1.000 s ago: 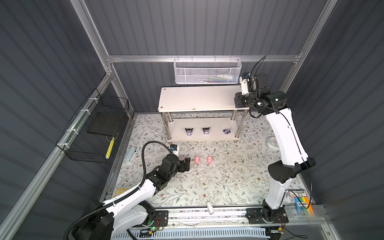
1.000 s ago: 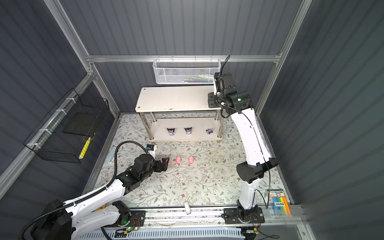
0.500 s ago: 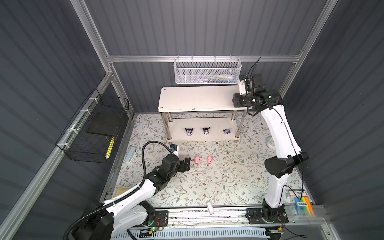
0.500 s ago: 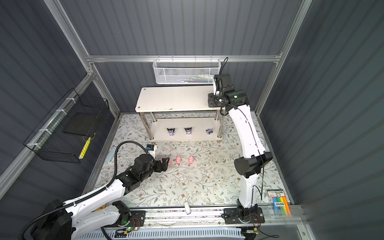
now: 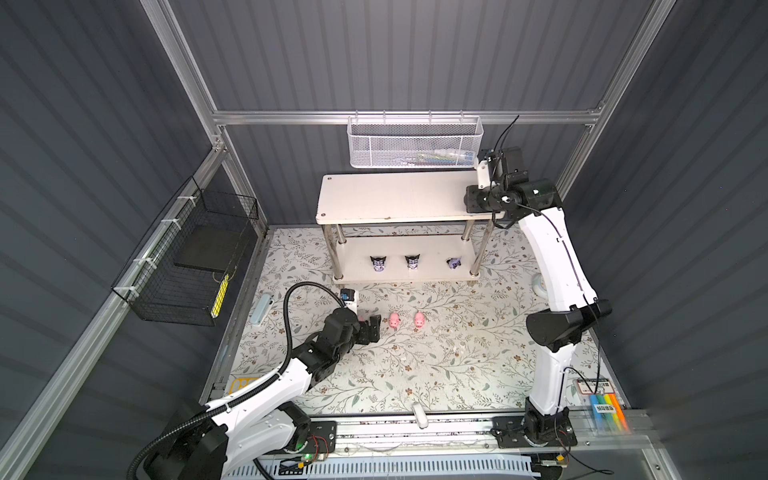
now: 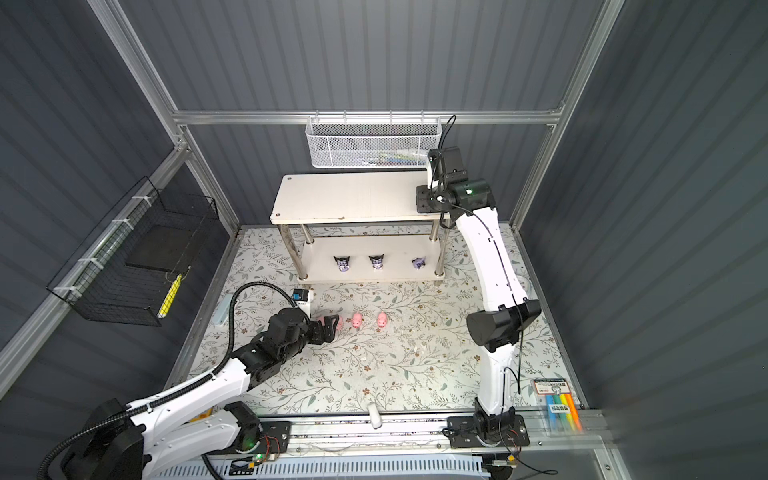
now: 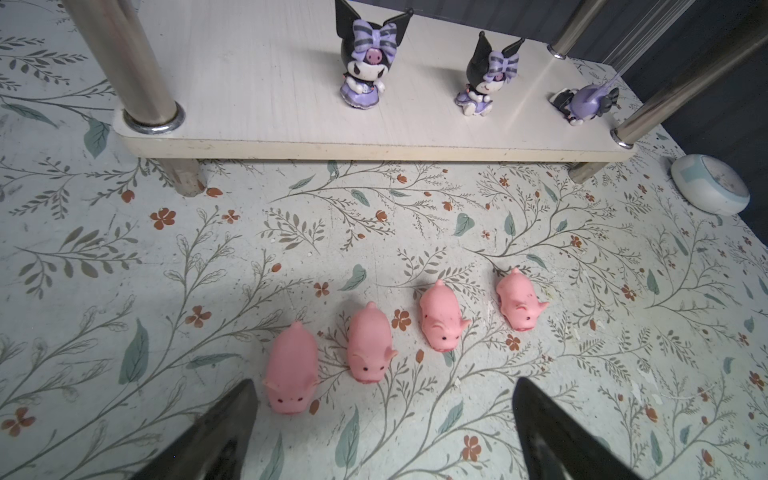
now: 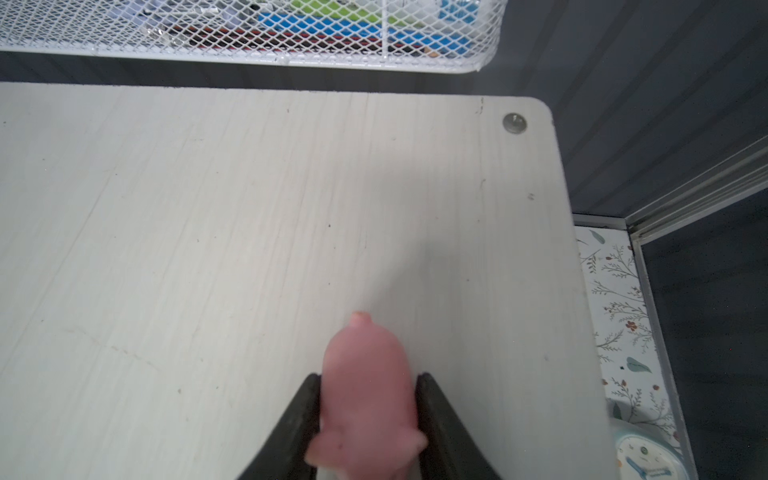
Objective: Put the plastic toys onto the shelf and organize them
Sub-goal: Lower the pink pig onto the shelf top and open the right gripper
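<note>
The shelf [image 5: 395, 199] [image 6: 349, 197] stands at the back in both top views. Three black-and-purple figures [image 7: 365, 70] [image 7: 488, 79] [image 7: 586, 104] are on its lower board; the last one lies on its side. Several pink pigs [image 7: 369, 345] stand in a row on the floral mat. My left gripper [image 7: 384, 386] [image 5: 370, 328] hovers open just in front of them, and the nearest pig [image 7: 291, 370] is beside one fingertip. My right gripper [image 8: 370, 377] [image 5: 471, 200] is shut on another pink pig [image 8: 365, 353] over the right end of the shelf's top board [image 8: 249, 228].
A white mesh basket [image 5: 415, 143] hangs on the back wall just above the shelf. A black wire basket [image 5: 187, 257] hangs on the left wall. A small round clock [image 7: 710, 185] lies on the mat right of the shelf. Markers [image 5: 606, 411] lie at the front right.
My right arm has shifted a little to the left over the top board, still carrying the pig. The left arm and the pigs on the mat have not moved.
</note>
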`<state>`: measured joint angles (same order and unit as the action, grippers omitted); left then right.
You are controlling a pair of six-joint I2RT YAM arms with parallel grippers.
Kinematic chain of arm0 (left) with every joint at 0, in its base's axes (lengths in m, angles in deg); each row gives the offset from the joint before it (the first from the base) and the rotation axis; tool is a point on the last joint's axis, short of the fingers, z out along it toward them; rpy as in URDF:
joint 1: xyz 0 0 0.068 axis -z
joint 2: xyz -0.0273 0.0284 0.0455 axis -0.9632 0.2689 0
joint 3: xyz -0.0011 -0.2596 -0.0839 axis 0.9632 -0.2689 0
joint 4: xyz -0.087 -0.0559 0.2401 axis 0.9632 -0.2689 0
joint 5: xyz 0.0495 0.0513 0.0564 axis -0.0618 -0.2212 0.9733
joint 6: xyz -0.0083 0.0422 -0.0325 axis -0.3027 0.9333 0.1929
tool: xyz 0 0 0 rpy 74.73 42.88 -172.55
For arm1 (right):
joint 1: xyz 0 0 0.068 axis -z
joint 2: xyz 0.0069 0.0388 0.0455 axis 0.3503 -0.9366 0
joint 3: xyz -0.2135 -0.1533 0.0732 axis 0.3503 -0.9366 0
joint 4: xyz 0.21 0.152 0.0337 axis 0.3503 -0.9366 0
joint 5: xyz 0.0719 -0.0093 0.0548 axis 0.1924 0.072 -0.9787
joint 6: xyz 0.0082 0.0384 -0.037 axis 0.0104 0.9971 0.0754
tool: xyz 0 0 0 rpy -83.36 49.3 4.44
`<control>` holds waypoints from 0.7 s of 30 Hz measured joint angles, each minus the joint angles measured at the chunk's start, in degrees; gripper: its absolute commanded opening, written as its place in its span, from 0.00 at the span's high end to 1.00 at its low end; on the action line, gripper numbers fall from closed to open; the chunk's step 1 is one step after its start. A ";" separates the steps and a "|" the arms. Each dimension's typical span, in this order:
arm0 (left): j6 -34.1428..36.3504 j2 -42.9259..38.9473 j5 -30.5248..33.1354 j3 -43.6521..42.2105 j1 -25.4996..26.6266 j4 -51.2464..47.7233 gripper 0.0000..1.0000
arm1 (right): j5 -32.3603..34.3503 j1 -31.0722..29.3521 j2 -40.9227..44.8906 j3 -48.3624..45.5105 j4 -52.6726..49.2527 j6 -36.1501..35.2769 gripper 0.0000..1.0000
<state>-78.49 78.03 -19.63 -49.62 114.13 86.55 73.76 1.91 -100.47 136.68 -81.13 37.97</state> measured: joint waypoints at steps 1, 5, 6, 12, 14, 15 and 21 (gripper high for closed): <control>0.00 0.00 0.00 0.00 0.00 0.07 0.04 | -0.22 0.09 -0.44 0.61 0.02 0.00 0.60; 0.00 0.02 0.00 0.00 0.00 0.37 0.04 | -0.83 0.20 -1.22 1.57 0.11 0.00 0.57; 0.00 0.04 0.00 0.00 0.00 0.39 0.04 | -0.90 0.22 -1.25 1.62 0.15 0.02 0.56; 0.00 0.55 0.02 0.00 0.00 0.55 0.04 | -1.27 0.24 -1.25 1.62 0.15 0.28 0.46; 0.00 0.81 0.02 0.00 0.00 0.57 0.04 | -1.31 0.24 -1.22 1.64 0.33 0.31 0.43; 0.00 0.90 0.02 0.00 0.00 0.55 0.04 | -1.40 0.24 -1.18 1.62 0.52 0.37 0.42; 0.00 0.96 0.02 0.00 0.00 0.57 0.04 | -1.55 0.24 0.98 1.49 2.16 0.28 0.34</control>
<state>-78.49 78.99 -19.60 -49.62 114.13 87.12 72.20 2.16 -99.49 138.17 -78.96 38.25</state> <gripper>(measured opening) 0.958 0.644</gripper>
